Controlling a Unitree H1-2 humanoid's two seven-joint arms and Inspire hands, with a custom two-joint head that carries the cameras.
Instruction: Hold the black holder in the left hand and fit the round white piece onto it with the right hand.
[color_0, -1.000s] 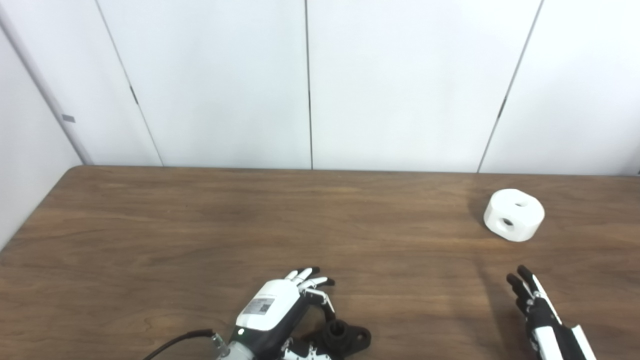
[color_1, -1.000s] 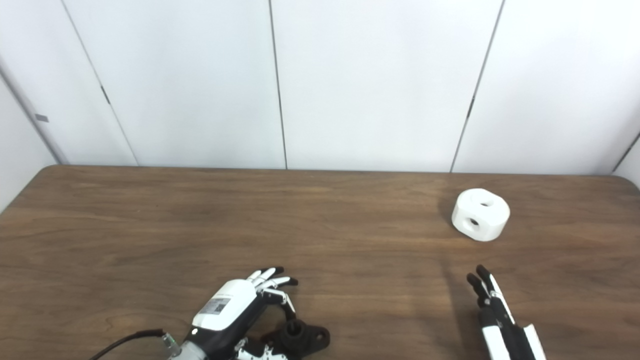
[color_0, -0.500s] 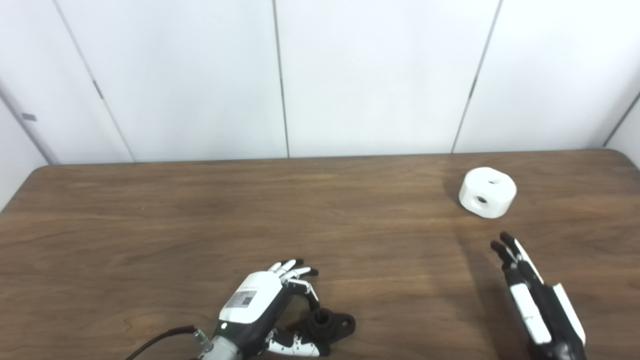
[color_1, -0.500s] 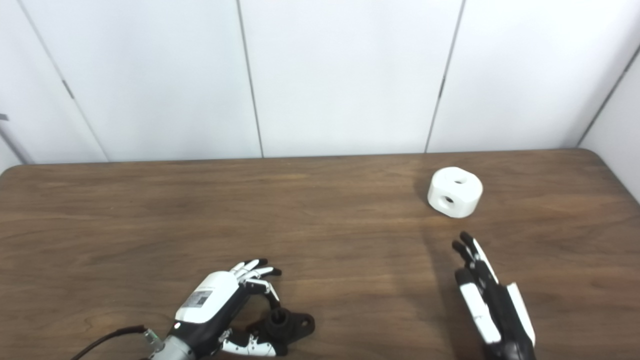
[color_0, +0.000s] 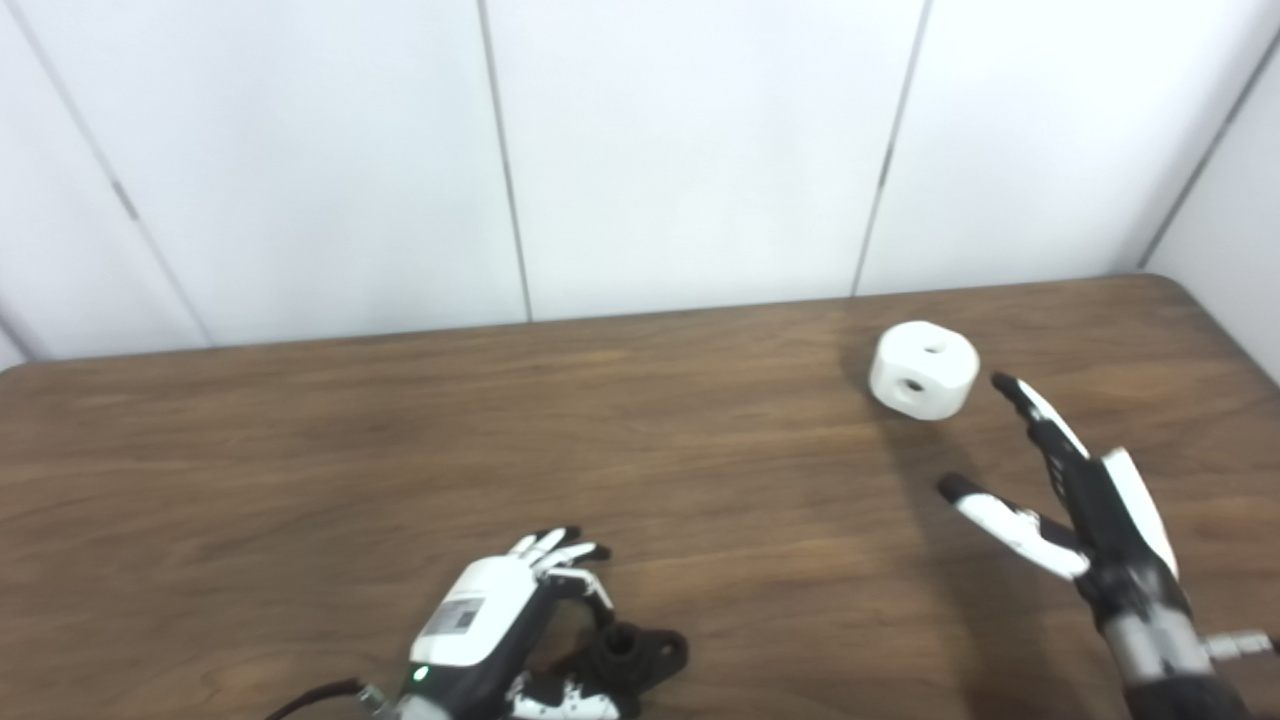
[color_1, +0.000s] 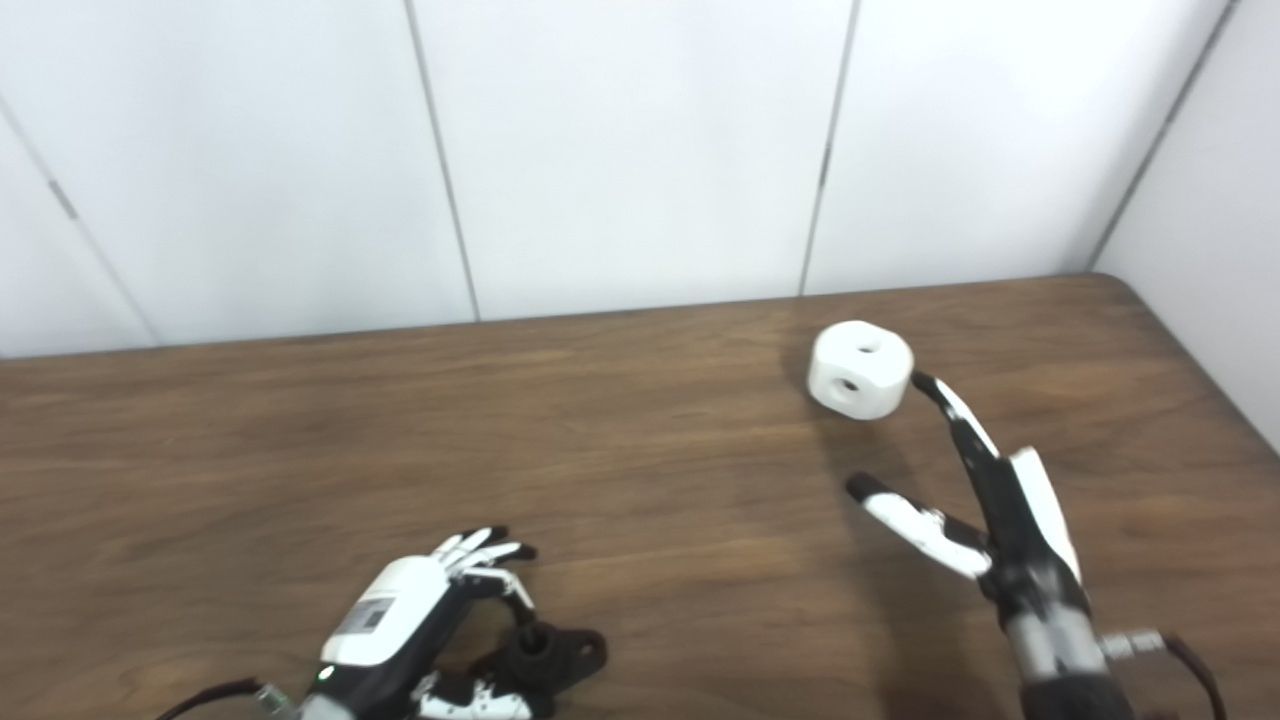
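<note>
The black holder (color_0: 640, 655) lies on the wooden table (color_0: 300, 450) near the front edge. My left hand (color_0: 500, 625) curls over it, fingers on its upright post and thumb by its base; it also shows in the right eye view (color_1: 395, 620). The round white piece (color_0: 923, 368), with holes in its top and side, stands at the far right of the table. My right hand (color_0: 1075, 495) is open and empty, fingers stretched and thumb spread wide. Its fingertips are just right of the white piece and close to it.
White wall panels stand right behind the table's far edge. The table's right edge (color_1: 1200, 380) and a side wall are close to the white piece. Bare wood lies between the two hands.
The camera has turned to the right. My right hand has reached forward to beside the white piece and spread its thumb. The left hand stays on the holder.
</note>
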